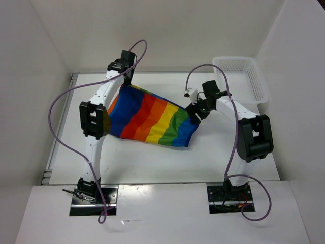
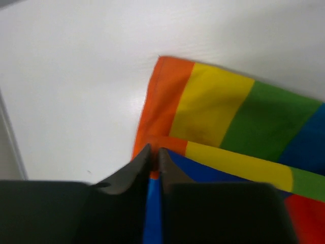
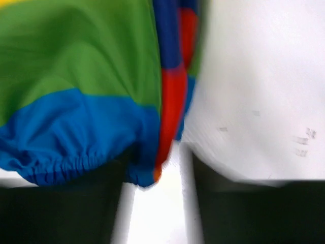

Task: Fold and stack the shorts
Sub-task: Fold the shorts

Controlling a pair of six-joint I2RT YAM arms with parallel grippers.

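Observation:
The rainbow-striped shorts (image 1: 152,119) lie mostly on the middle of the table, with only their back left corner held up. At the back left, my left gripper (image 1: 123,81) pinches a corner of them. In the left wrist view its fingers (image 2: 139,162) stand almost together with an orange and blue fold of the shorts (image 2: 228,112) caught between them. My right gripper (image 1: 195,114) is at the shorts' right end. In the right wrist view its jaws stand apart with bare white showing between them, and the gathered blue edge of the shorts (image 3: 76,76) lies against the left finger only.
A white mesh basket (image 1: 261,86) stands at the back right corner of the table. White walls close in the left, back and right sides. Purple cables loop over both arms.

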